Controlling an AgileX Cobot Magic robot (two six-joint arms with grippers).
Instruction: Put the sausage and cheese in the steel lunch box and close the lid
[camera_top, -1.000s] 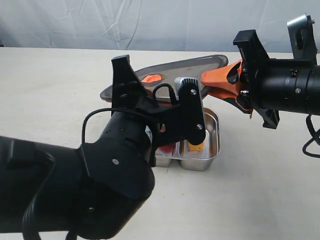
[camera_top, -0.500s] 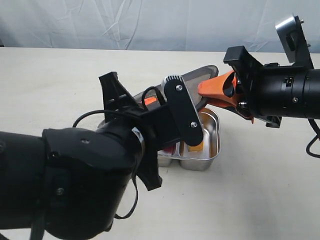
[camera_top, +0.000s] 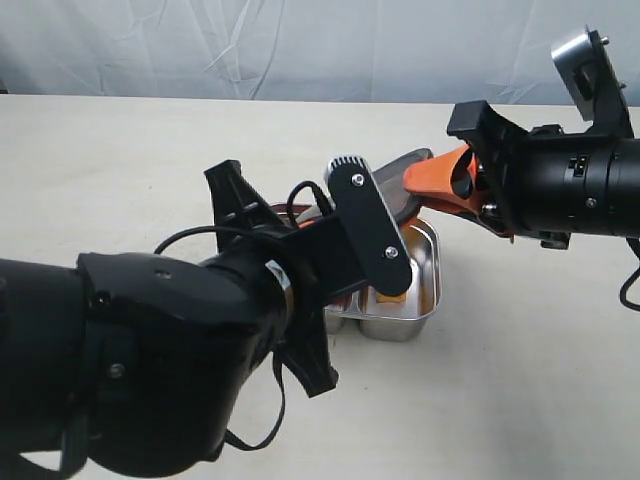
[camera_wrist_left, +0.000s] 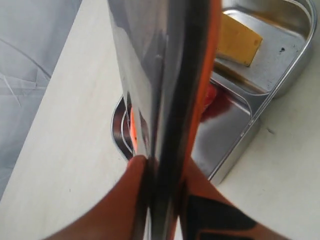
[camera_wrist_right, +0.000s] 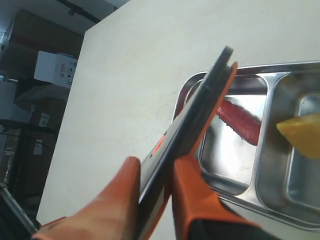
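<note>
One lid (camera_wrist_right: 207, 107): tilted above the steel lunch box (camera_top: 400, 326), centre frame, not seated yet.
Inside: sausage (camera_wrist_right: 240, 120) and cheese (camera_wrist_right: 300, 135), one compartment each.
Grip: left end effector (camera_wrist_left: 160, 200) and right end effector (camera_wrist_right: 155, 195) both clenched on opposite lid edges.
Next: level it, square the corners, lower evenly!

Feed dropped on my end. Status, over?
Left tool and right tool shut on lid edges. Lid tilted above steel lunch box, not seated. Sausage and cheese inside, separate compartments. Nothing in the way.
</note>
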